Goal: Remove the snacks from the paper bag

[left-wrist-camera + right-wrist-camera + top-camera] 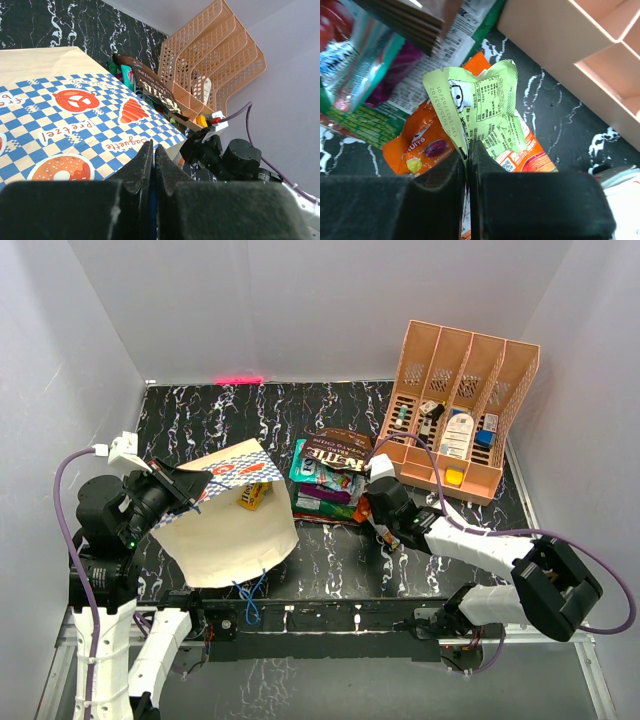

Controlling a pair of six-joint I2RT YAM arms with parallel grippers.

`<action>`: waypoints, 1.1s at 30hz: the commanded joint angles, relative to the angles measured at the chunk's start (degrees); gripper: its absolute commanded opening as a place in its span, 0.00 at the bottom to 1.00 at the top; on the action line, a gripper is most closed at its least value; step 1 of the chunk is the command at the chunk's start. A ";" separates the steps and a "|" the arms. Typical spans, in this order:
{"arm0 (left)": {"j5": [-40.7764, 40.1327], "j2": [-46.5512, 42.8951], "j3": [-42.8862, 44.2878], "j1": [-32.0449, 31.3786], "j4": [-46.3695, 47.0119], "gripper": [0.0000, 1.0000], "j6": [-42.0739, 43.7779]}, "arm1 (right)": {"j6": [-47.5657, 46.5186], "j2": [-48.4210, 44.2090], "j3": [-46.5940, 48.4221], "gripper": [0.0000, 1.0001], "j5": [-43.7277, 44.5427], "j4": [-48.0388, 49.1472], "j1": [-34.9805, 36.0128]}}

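The paper bag (230, 530) is tipped up at the left, cream side facing up, with its blue-checked outside (75, 110) seen from the left wrist. My left gripper (190, 490) (153, 150) is shut on one of the bag's blue cord handles, and blue shows between the fingers. Several snacks (328, 480) lie piled in the middle, a brown chip bag (338, 450) on top. My right gripper (369, 512) (468, 147) is shut on a light green packet (490, 110) lying over an orange packet (420, 145). A small yellow-brown packet (251, 496) sits inside the open bag.
The salmon-orange slotted rack (460, 410) (210, 55) with small bottles and a yellow block stands at the back right, close to the right arm. The black marbled tabletop (200, 420) is walled in by grey panels. The other blue cord handle hangs at the front edge.
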 commanded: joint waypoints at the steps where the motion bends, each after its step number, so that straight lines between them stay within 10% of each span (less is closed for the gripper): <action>1: 1.12 0.30 0.86 -0.18 0.56 0.00 0.00 | 3.75 -0.15 2.82 0.10 -4.94 3.93 -0.05; 5: 0.95 0.14 1.11 -0.18 0.15 0.00 0.28 | 3.46 -3.14 2.98 0.38 -1.55 1.91 -0.04; 17: 2.09 -0.57 0.29 -0.18 1.18 0.00 -0.85 | -5.19 -20.33 0.23 0.78 -3.13 4.70 0.01; 27: 2.27 -0.31 0.16 -0.23 1.30 0.00 -1.39 | -29.52 -27.51 0.92 0.78 -59.98 16.61 3.58; 33: 3.00 -0.04 -0.09 -0.22 0.91 0.00 -1.94 | -39.96 -14.58 8.91 0.80 -51.97 18.71 21.97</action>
